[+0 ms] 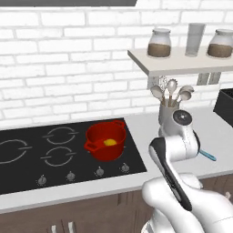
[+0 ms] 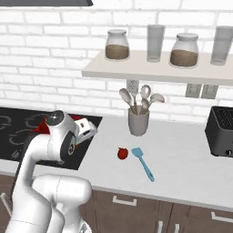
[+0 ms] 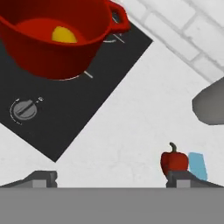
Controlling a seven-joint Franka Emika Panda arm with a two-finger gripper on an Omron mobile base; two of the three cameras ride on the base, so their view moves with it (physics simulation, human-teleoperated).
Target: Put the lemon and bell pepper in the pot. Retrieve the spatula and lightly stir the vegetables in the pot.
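Wide-open and empty, the claw (image 3: 111,177) hangs above the bench (image 3: 131,109). Leftmost, the lemon (image 1: 110,142) already lies in the pot (image 1: 105,140). Rightward, the bell pepper (image 2: 122,153) and spatula (image 2: 143,164) rest on the bench, so loading and stirring remain.

The round red two-handled pot (image 1: 105,140) sits on the black cooktop's (image 1: 27,168) right burner, the small yellow lemon (image 1: 109,142) inside it. On the white counter (image 2: 182,168) to the right — the small red bell pepper (image 2: 122,153) just left of the light-blue spatula (image 2: 143,163), both before the grey utensil crock (image 2: 138,122).
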